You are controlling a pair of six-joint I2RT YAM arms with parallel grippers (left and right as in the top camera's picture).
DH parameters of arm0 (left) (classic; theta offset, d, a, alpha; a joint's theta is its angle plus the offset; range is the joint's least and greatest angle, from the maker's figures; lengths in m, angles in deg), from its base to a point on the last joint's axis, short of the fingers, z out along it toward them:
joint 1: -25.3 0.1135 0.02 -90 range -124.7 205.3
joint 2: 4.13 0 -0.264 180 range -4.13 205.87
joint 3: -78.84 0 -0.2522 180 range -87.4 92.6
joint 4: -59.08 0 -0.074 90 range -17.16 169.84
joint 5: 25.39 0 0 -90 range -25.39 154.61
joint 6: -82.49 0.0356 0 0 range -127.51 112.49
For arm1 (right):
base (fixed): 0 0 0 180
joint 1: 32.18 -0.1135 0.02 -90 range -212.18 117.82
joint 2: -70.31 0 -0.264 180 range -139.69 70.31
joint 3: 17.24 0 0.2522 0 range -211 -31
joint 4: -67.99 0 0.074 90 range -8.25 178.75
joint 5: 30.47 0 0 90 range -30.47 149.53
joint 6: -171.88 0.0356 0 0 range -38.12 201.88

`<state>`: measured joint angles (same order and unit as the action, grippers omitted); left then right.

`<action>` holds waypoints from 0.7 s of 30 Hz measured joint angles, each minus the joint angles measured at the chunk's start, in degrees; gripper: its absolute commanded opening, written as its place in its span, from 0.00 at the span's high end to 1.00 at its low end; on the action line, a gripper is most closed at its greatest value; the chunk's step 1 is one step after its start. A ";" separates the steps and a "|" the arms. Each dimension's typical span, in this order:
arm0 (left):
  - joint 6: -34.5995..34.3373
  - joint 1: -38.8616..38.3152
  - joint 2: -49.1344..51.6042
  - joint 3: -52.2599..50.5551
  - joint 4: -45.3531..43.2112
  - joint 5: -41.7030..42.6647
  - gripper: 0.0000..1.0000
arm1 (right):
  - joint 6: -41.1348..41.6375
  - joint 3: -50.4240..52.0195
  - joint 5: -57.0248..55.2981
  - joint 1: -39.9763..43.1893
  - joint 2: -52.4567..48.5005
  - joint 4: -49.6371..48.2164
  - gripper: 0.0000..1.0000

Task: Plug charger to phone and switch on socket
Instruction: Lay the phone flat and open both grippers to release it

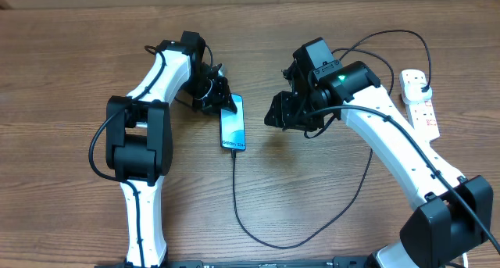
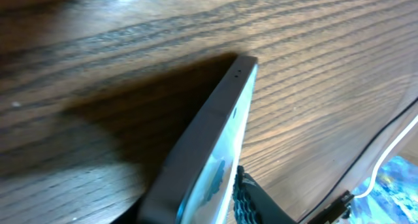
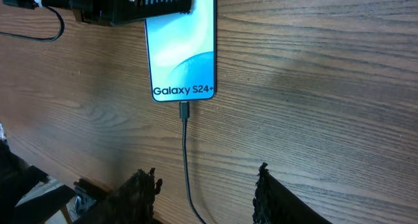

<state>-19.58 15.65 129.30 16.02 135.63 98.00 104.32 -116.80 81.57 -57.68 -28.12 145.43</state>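
Firstly, overhead: the phone lies tilted between my arms, the charger meeting its near end, the socket well apart at right; my left pincer sits at the phone's far end. Left wrist: one finger pad touches the screen side; spread or pinching, I cannot tell. Right wrist: my right pincer stands spread, empty.

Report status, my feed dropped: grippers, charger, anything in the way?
Left gripper at phone's top end, grip unclear. Right gripper open, empty. Charger tip in phone. Socket unobstructed.
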 measured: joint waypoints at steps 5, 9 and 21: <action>-0.02 0.00 0.00 0.00 0.02 -2.16 0.67 | 0.02 0.00 0.00 0.02 0.00 0.02 0.48; -0.02 -0.02 0.00 0.00 0.04 -3.04 0.73 | 0.02 0.00 0.00 0.00 0.00 0.02 0.47; -1.09 -0.02 -0.13 0.02 0.61 -7.15 0.60 | 0.00 0.00 -0.22 0.02 0.00 0.44 0.42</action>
<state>-20.68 15.63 129.16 16.04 136.24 90.85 104.32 -116.80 81.35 -57.65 -28.12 145.87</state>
